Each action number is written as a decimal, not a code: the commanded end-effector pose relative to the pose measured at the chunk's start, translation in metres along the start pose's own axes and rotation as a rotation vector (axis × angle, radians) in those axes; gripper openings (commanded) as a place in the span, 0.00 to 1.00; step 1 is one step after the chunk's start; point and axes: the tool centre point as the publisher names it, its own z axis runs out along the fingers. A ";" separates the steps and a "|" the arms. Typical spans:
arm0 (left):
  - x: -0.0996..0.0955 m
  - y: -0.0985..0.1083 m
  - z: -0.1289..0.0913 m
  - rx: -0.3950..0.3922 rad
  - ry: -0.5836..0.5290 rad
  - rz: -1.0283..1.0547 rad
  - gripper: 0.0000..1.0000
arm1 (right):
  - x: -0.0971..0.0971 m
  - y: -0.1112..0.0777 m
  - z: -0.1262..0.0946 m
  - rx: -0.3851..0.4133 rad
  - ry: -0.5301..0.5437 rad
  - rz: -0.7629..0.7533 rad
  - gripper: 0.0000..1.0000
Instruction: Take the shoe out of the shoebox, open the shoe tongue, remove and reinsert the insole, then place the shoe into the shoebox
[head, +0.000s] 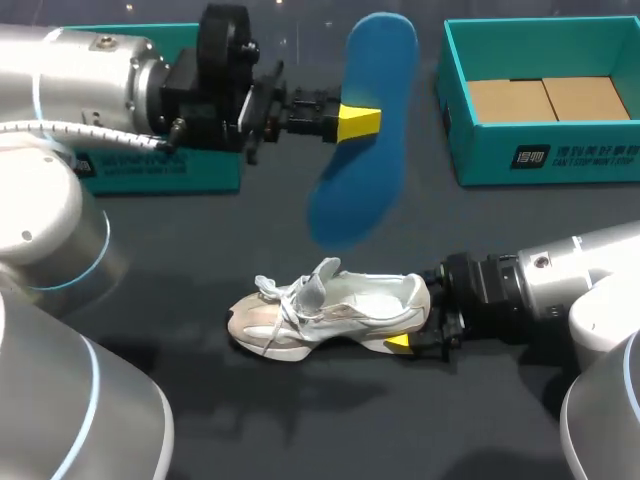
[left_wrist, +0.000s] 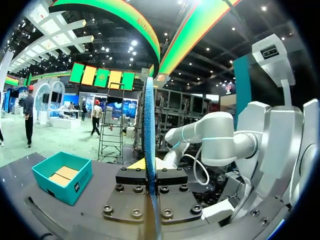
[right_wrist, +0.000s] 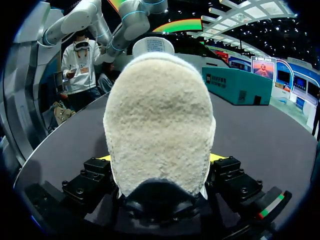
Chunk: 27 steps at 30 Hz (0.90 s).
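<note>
Left arm: nearest the camera, our left arm filled the 8 o'clock corner of the head view and reached in across the far side of the desk.
Left claw: our left claw was drawn narrow onto the insole, pinching it from both faces about mid-length. The left wrist view showed the blue sheet edge-on between the pads.
Insole place: it was raised clear of the desk, at 12 o'clock from the shoe.
Insole axis: its long axis ran from 1 o'clock down to 7 o'clock, with the broad face towards the head camera. We could not tell the heel end from the toe end.
Insole handling: we judged it light, thin and springy. With a mid-length pinch the free ends stayed straight, but could bend if pushed when fed into the shoe.
Shoe place: it stood on its sole near the middle of the desk, with the shoebox well apart at 2 o'clock.
Shoe axis: the toe pointed to 9 o'clock and the heel to 3 o'clock. The tongue stood raised and the laces lay loose.
Right claw: our right claw was closed on the heel, with a yellow tip on either side in the right wrist view.
Shoe handling: we judged it light, with a soft upper over a firmer sole. The heel looked the firmest place to hold.
Shoebox: it lay open, with cardboard showing on its floor.
</note>
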 end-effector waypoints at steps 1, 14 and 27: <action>0.026 -0.007 -0.039 -0.023 -0.080 -0.021 0.00 | 0.002 0.000 0.000 0.004 -0.001 0.000 0.00; 0.033 -0.009 -0.046 0.020 -0.096 -0.041 0.00 | 0.002 0.000 0.000 0.004 -0.001 0.000 0.00; 0.051 -0.001 -0.058 0.034 -0.064 -0.124 0.00 | 0.002 0.000 0.000 0.004 -0.001 0.000 0.00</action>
